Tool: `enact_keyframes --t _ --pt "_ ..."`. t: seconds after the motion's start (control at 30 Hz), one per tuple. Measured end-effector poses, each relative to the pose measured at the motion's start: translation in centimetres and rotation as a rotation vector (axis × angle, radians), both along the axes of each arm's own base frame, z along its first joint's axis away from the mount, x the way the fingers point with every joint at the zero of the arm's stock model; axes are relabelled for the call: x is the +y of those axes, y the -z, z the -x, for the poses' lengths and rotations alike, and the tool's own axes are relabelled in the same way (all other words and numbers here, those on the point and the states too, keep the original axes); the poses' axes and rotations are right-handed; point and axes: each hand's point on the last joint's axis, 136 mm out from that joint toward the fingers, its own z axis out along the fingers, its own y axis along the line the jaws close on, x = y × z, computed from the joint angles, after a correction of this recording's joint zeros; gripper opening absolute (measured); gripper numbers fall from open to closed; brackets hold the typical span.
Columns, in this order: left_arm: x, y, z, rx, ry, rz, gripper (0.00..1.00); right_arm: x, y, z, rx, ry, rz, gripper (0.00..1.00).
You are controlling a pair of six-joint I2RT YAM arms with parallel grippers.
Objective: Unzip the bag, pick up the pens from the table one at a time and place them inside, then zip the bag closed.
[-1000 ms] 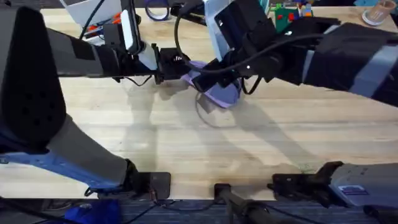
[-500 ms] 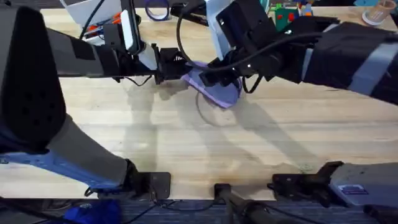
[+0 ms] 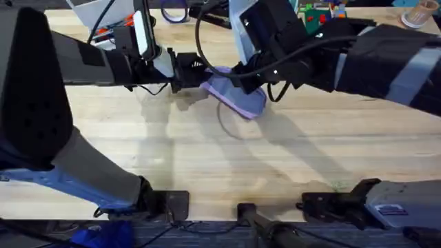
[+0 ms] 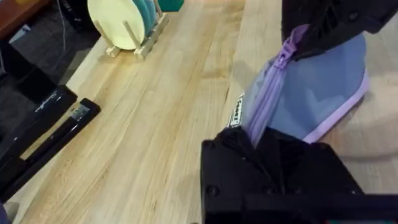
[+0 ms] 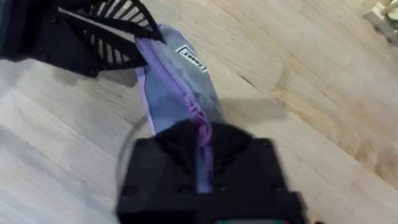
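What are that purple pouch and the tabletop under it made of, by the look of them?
The bag looks like soft matte woven fabric: it sags and creases between the two pincers, with a lilac zipper that is probably plastic, and a small sewn label. The table seems to be pale wood with a smooth, low-sheen finish: long grain lines and plank seams show.

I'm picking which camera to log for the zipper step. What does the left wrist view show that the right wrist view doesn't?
The left wrist view alone shows a rack of plates at the table's far end, and a black bar-shaped device at the table's edge. Both views show the bag's shadow on the wood. Both share the bag, its zipper, its small label and the table.
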Motion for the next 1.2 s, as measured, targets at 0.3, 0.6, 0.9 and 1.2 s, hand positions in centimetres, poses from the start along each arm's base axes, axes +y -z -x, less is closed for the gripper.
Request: enact_keyframes --t 0.3,0.6,0.9,1.2 --pt "0.0 0.0 0.0 0.000 -0.001 0.000 0.043 0.0 0.0 0.0 -0.001 0.000 -0.001 0.031" --pt "0.0 0.0 0.0 0.000 -0.001 0.000 0.043 -0.2 0.0 -0.1 -0.008 0.009 0.009 0.031" --pt "-0.1 -0.2 0.2 -0.002 0.010 0.014 0.043 -0.6 -0.2 0.6 0.005 0.003 0.027 0.030" --pt "-0.9 -0.7 0.7 -0.003 0.046 0.043 0.043 -1.6 -0.7 1.8 0.025 -0.021 0.063 0.030"
